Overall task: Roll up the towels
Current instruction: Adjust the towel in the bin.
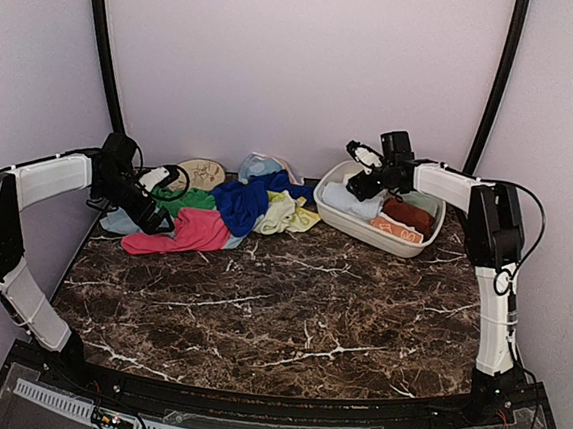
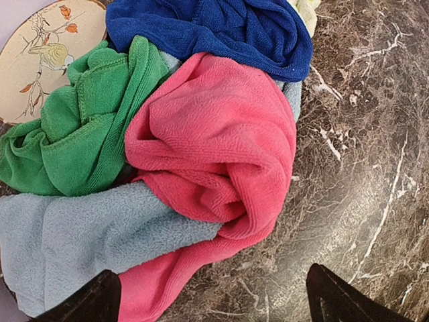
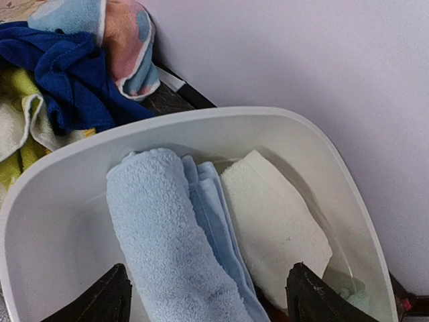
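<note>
A heap of loose towels lies at the back left of the table: a pink towel (image 1: 193, 230) (image 2: 214, 144), a green one (image 1: 189, 200) (image 2: 80, 124), a dark blue one (image 1: 245, 201) (image 2: 214, 27), a grey-blue one (image 2: 74, 235) and a yellow one (image 1: 287, 213). My left gripper (image 1: 156, 218) (image 2: 213, 302) is open just above the pink towel's near edge, holding nothing. A white tub (image 1: 338, 217) (image 3: 60, 201) at the back right holds a rolled light blue towel (image 3: 167, 235), a white one (image 3: 275, 221) and an orange one (image 1: 407, 215). My right gripper (image 1: 363, 171) (image 3: 208, 305) is open above the tub, empty.
A round cream mat with a bird print (image 1: 202, 172) (image 2: 47, 50) and a pale patterned cloth (image 1: 261, 164) (image 3: 124, 40) lie behind the heap against the back wall. The dark marble table (image 1: 289, 305) stretches toward the near edge.
</note>
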`<state>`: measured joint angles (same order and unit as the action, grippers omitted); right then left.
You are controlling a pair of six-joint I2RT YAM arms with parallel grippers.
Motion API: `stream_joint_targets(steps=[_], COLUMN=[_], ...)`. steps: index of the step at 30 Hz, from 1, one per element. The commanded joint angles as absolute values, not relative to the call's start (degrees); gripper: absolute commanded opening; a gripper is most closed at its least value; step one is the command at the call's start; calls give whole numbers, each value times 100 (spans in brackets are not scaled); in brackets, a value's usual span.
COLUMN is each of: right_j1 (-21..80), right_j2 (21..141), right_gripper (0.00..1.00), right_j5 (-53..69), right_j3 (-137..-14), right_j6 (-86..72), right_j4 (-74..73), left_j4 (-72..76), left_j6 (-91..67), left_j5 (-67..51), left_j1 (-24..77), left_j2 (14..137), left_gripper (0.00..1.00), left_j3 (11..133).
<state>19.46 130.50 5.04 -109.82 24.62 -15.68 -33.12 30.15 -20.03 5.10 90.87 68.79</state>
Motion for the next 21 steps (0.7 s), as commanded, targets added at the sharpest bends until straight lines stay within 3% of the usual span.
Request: stream_joint_targets(steps=[1,5,11,15,21], right_j1=[2001,2004,2005,2019,1912], right_j2=[13271,13683,13499,13597,13840], right_gripper=[65,41,6,0,0], right_j5=[1164,1440,1864,2141,1922], right_j3=[-11548,-12001,-11433,-11485,-11529], right_j6=[2001,1751,1412,1327,1068], right_j4=[-1597,-1962,-1814,-2270,-2600], left_j4=[-3471,-3484,-3527,-3529,-3541], left_j6=[3034,3023,3032,3007,3023], left_j5=[-2105,-2122,-2188,-2209,-2195], left_j1=[457,445,423,417,419], left_j2=[9000,8975,9038,9080,9085], left_gripper=[99,99,99,99,99], left_j3=[6844,6874,6911,6942,6927])
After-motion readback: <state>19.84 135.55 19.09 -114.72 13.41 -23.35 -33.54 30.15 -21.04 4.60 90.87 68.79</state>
